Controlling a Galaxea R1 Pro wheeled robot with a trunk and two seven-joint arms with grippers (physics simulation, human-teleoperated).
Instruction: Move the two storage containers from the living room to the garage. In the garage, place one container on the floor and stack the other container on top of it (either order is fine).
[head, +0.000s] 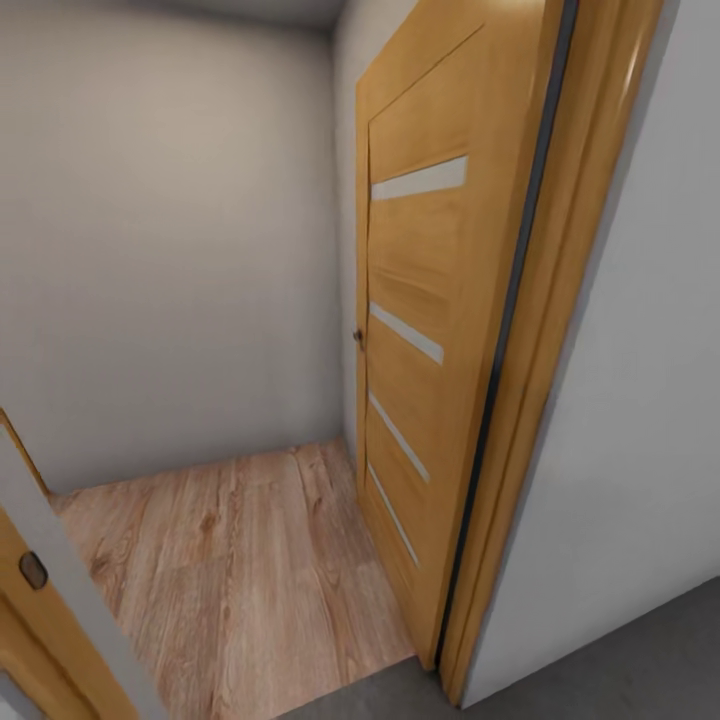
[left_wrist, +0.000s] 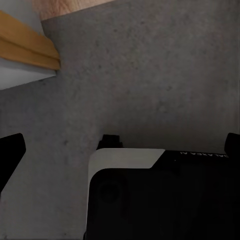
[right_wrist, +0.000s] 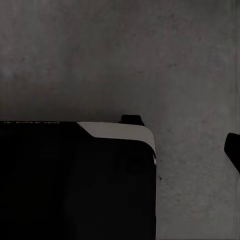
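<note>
Facing slatted door (head: 415, 330), concrete floor (left_wrist: 150, 75) below

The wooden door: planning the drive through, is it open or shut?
Open: the door is swung back against the wall, and wood flooring shows through the doorway.

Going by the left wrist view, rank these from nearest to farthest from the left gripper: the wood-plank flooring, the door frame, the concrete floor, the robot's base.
From the left gripper:
1. Robot's black-and-white base, right under the gripper.
2. Grey concrete floor, stretching out beyond the base.
3. Orange door frame, at the concrete's edge.
4. Light wood-plank flooring, just past the frame.
</note>
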